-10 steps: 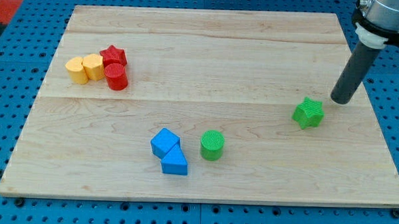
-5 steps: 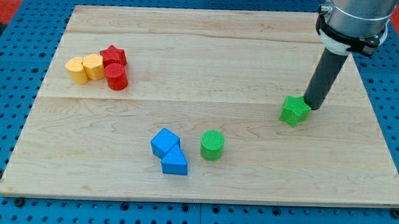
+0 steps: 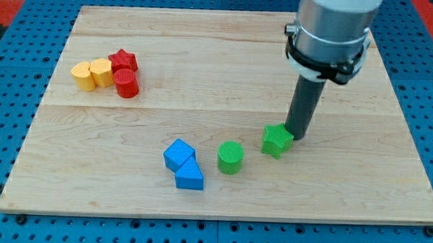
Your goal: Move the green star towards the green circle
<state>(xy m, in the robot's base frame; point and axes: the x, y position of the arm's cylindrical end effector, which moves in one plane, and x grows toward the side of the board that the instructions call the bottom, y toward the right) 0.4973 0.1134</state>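
We note my tip (image 3: 297, 134) touching the green star (image 3: 276, 141) on its upper-right side. The star sits near the green circle (image 3: 230, 157), to its right, apart. No pincer fitted: only the rod.

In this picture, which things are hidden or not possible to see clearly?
- Camera view: whether my tip touches the green star; the star covers the contact.
- The arm above the rod: cut off by the view's top.
- The two yellow blocks' shapes: small but clear.
- The green circle shows fully.

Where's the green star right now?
Right of centre on the board, the green star sits just right of the green circle, my tip against its upper right.
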